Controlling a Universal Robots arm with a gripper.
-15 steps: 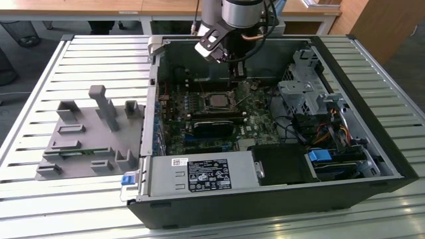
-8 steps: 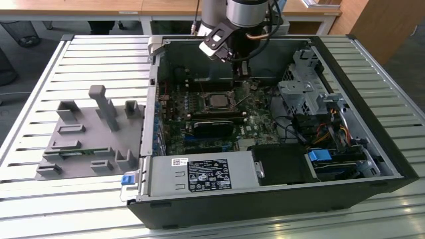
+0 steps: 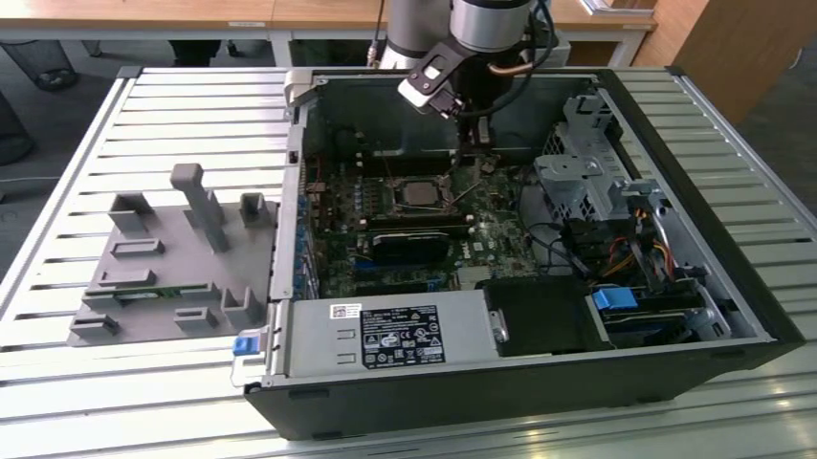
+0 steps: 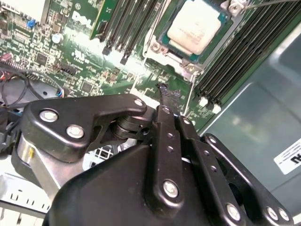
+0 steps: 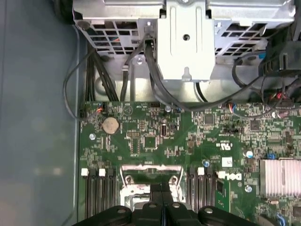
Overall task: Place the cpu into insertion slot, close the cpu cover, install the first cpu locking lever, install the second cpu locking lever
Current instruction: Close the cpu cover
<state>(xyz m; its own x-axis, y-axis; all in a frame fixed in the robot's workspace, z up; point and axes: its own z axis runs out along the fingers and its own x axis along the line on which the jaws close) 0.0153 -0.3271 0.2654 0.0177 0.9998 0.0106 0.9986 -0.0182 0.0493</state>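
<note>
The cpu (image 4: 196, 26) lies in the insertion slot on the green board, its silver-grey face up, and also shows in the exterior view as the cpu (image 3: 419, 193). The metal cpu cover (image 4: 157, 47) frames it and the slot. From the socket, a thin wire locking lever (image 4: 192, 94) runs toward my gripper (image 4: 165, 92). My gripper is shut, with its tip just beside the lever's end. I cannot tell whether they touch. In the exterior view my gripper (image 3: 483, 164) hangs low over the board, to the right of the socket. The cover's edge (image 5: 150, 168) sits just beyond my gripper (image 5: 162, 189).
Black memory slots (image 4: 235, 56) flank the socket on both sides. A metal drive cage (image 3: 581, 177) with cables stands to the exterior view's right, the case wall (image 3: 383, 120) behind. A grey fixture tray (image 3: 166, 258) lies outside the case on the slatted table.
</note>
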